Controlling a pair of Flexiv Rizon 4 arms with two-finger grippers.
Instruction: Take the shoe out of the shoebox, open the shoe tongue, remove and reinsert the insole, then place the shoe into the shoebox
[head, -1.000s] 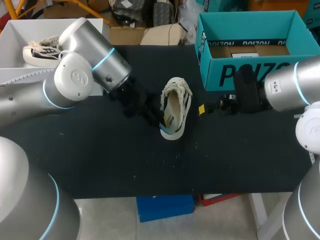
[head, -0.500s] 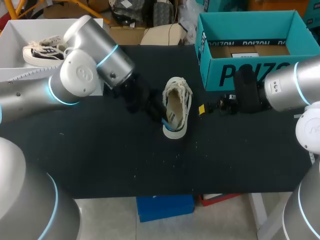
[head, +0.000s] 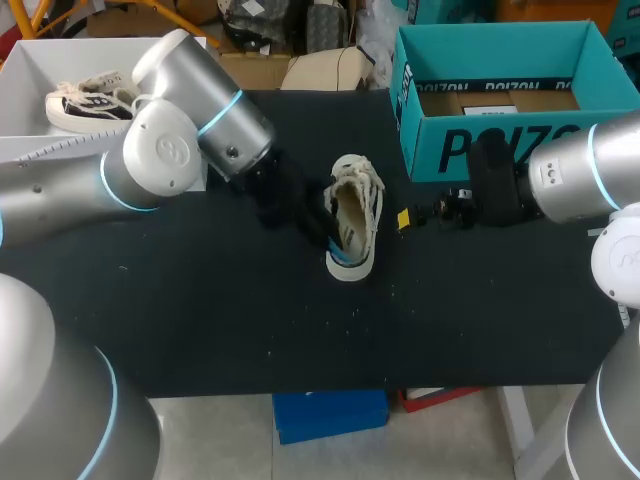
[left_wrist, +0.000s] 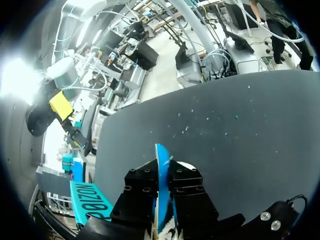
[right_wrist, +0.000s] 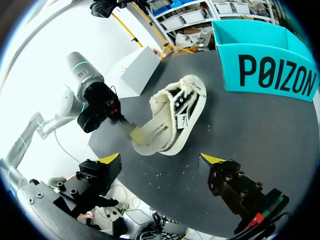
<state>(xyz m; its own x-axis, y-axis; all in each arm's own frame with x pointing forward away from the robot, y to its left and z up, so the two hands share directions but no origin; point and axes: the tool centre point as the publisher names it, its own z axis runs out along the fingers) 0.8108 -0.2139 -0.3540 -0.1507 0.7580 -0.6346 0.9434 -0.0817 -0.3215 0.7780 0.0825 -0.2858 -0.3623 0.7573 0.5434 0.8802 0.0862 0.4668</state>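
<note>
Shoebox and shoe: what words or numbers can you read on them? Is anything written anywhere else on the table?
"POIZON": big dark letters on the outer side of the teal shoebox, clearest in the right wrist view.
White label lying inside the shoebox: it has print, but it is too small to read.
Small dark mark on the side of the shoe: too small to read.
The insole has dark printed lettering; nothing else on the table shows any writing.

The shoe (head: 353, 215) lies mid-table (head: 200, 320), insole (left_wrist: 161, 182) at its near end, shoebox (head: 500, 150) behind-right.
</note>
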